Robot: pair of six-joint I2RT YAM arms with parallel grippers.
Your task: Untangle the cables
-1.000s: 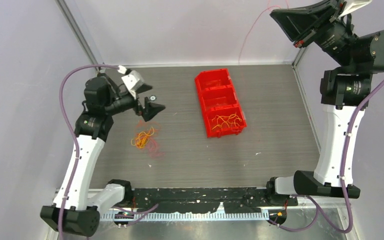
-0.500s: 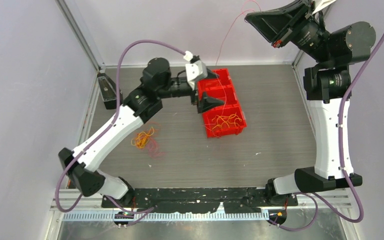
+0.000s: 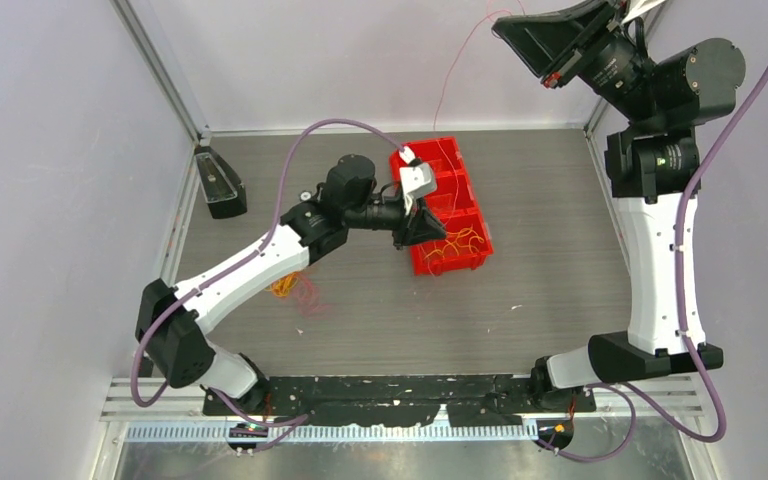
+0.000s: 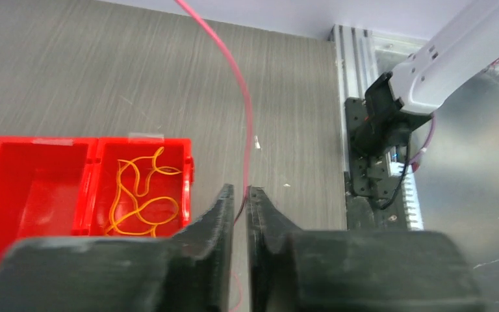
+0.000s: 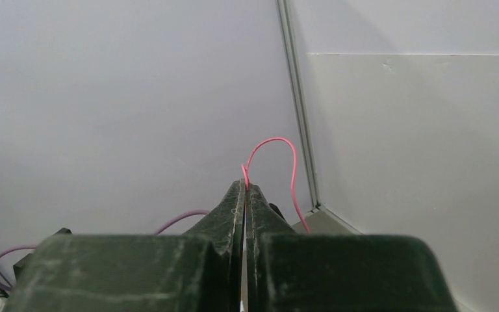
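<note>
Strand geometry: pink-red cable (image 4: 245, 123) descends from right gripper (image 5: 244, 187), clenched on it at upper right, into narrow gap between left gripper (image 4: 240, 193) fingers; grasp there indeterminate.

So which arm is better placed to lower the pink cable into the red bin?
Probably left: the left tool is by the red bin, pink cable between its jaws; the right tool holds it high.
</note>
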